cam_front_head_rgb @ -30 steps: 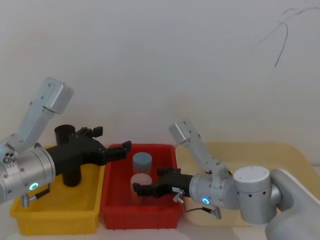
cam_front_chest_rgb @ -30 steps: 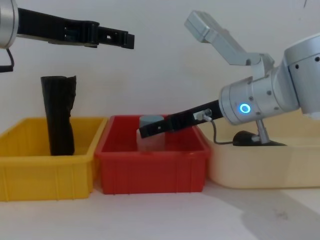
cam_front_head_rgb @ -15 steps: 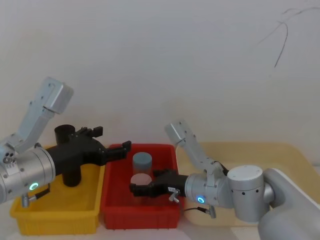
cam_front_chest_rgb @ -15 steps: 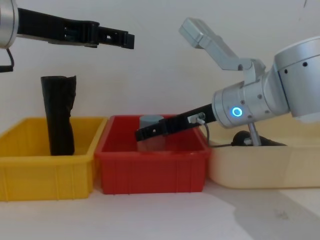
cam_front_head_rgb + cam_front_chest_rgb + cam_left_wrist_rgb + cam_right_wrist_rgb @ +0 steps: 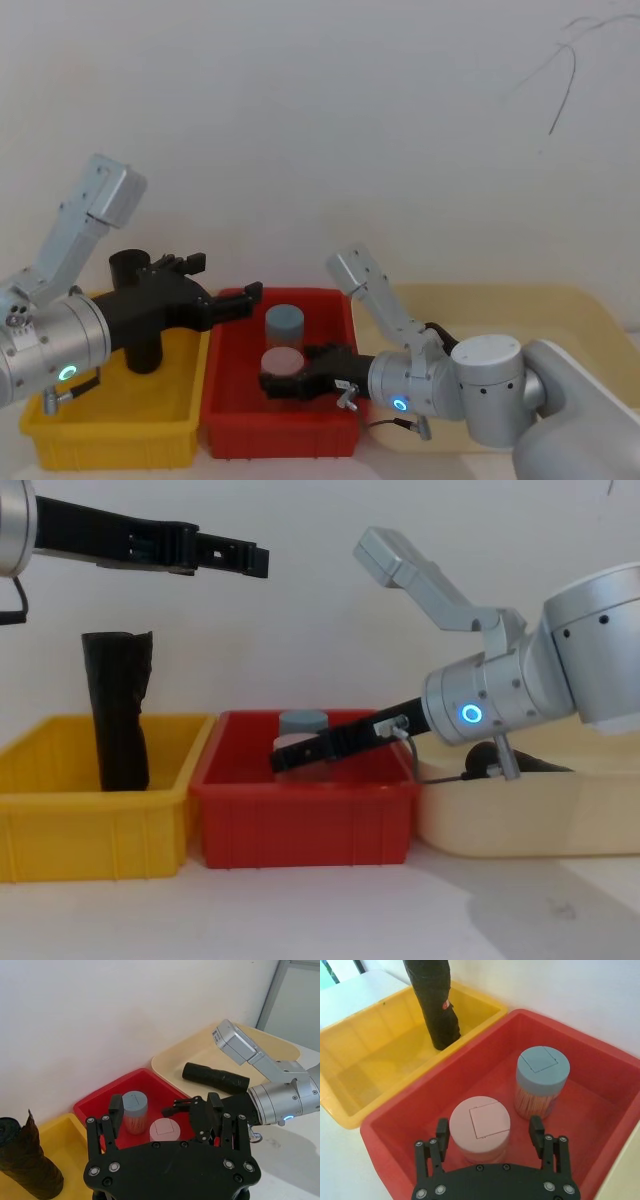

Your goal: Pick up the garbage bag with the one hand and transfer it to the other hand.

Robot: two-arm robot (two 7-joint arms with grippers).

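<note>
The right tool (image 5: 490,1132) is reaching low into the red bin (image 5: 600,1075), its fingers spread either side of the pink-lidded jar (image 5: 480,1122) and gripping nothing. The garbage bag (image 5: 215,1075) is lying in the beige tray (image 5: 170,1060) just beside the red bin, so the tool should probably be lifting clear and moving there. The left tool (image 5: 250,560) is hovering high above the red bin, fingers spread.

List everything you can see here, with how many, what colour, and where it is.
yellow bin: one, yellow, robot's left
red bin: one, red, middle
tray: one, cream, robot's right
garbage bag: one, black, lying in the tray
flapped roll: one, black, upright in the yellow bin
blue-lidded jar: one, in the red bin
pink-lidded jar: one, in the red bin
left tool: black, open, high above the bins
right tool: black, open, flanking the pink-lidded jar
</note>
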